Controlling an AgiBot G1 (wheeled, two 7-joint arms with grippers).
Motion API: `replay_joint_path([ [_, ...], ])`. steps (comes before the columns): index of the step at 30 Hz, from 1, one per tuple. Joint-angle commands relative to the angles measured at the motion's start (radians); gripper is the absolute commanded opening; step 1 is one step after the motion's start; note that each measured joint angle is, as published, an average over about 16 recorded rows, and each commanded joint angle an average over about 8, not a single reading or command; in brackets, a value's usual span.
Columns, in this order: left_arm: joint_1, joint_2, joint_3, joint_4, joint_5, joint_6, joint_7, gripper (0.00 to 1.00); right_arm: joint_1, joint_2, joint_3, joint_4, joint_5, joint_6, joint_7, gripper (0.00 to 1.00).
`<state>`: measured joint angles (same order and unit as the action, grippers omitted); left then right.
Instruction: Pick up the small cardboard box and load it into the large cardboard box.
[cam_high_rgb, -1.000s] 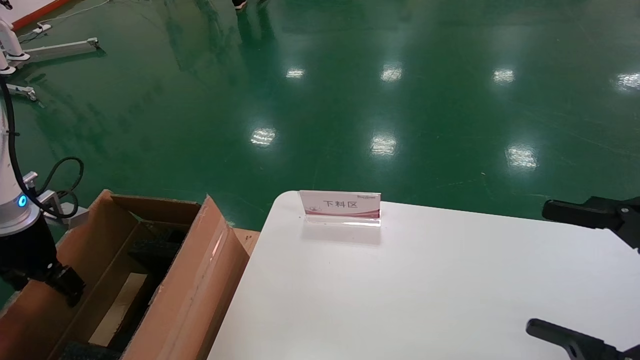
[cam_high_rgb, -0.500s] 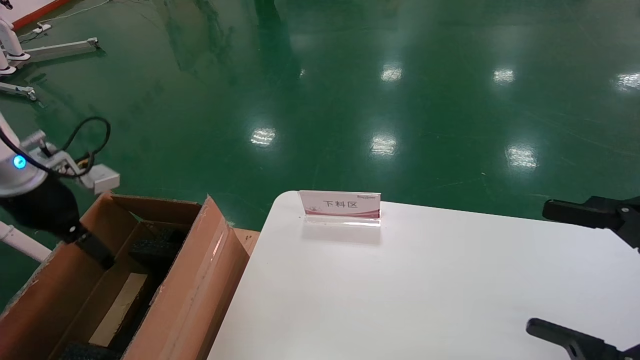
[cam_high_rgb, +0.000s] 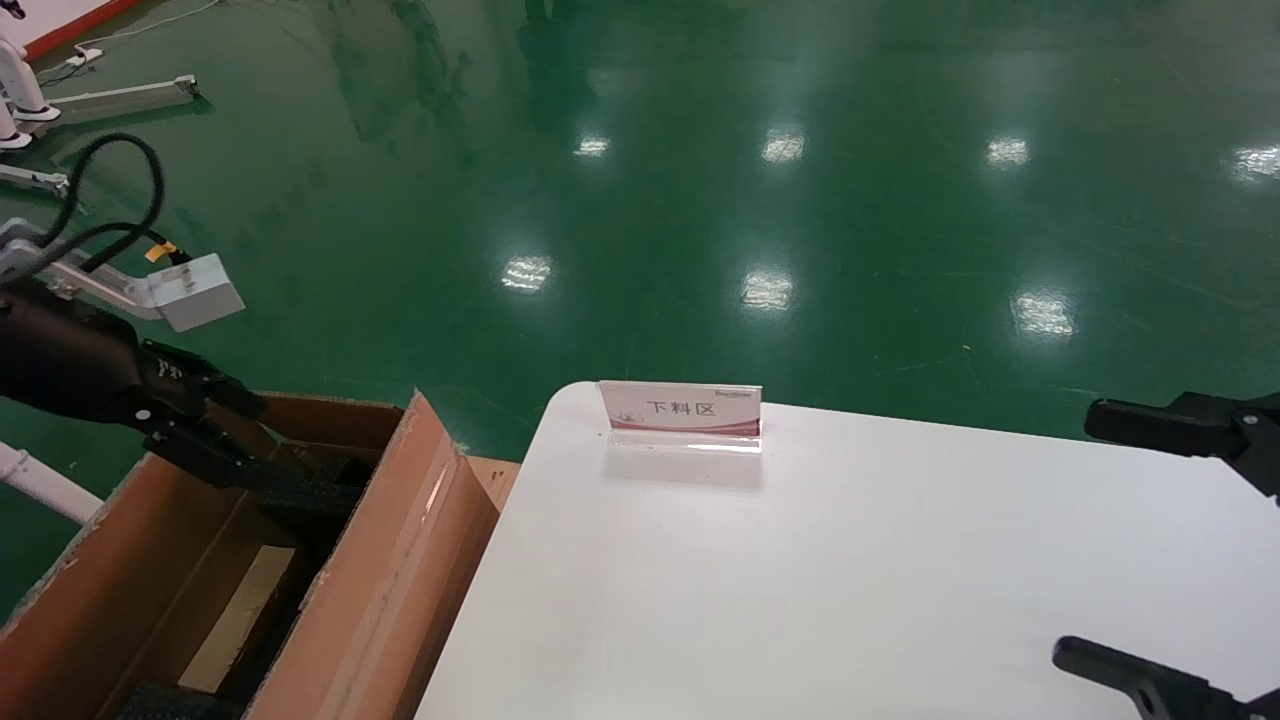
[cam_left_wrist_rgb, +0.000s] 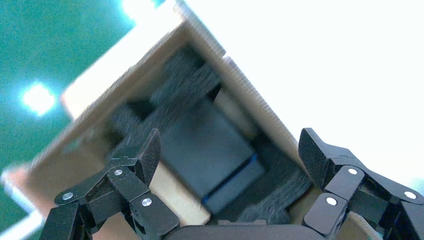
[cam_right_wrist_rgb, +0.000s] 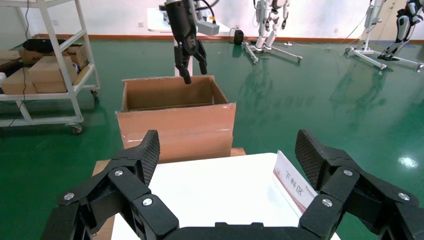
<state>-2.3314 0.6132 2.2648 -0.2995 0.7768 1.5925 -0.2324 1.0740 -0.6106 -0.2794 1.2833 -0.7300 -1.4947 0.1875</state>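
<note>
White table (cam_high_rgb: 850, 580) fills the right of head view, w/ a small acrylic sign stand (cam_high_rgb: 680, 412) at its far edge. Large cardboard box (cam_high_rgb: 400, 560) sits on the floor just beside the table's left edge, flaps up, black foam padding (cam_high_rgb: 310, 495) inside. In left wrist view a dark grey block w/ a blue edge (cam_left_wrist_rgb: 212, 152) lies among the foam; can't tell if that's the small cardboard box. Left gripper (cam_high_rgb: 240, 435) hangs over the box's far end, fingers spread, nothing held. Right gripper (cam_high_rgb: 1165, 540) sits at the table's right edge, fingers wide apart, empty.
</note>
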Motion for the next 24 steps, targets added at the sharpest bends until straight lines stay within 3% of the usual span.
replay_joint_path([
  [1, -0.018, -0.040, -0.024, -0.027, -0.036, 0.024, 0.071, 1.00, 0.000, 0.000, 0.000, 0.000, 0.000, 0.000, 0.000, 1.00],
  [6, -0.022, -0.068, -0.047, -0.051, -0.065, 0.041, 0.119, 1.00, 0.000, 0.000, 0.000, 0.000, 0.000, 0.000, 0.000, 1.00],
  [12, 0.000, -0.055, -0.082, -0.061, -0.051, 0.031, 0.104, 1.00, 0.000, 0.000, 0.000, 0.000, 0.000, 0.000, 0.000, 1.00],
  [24, 0.103, -0.042, -0.238, -0.132, -0.040, 0.014, 0.088, 1.00, 0.000, 0.000, 0.000, 0.000, 0.000, 0.000, 0.000, 1.00],
])
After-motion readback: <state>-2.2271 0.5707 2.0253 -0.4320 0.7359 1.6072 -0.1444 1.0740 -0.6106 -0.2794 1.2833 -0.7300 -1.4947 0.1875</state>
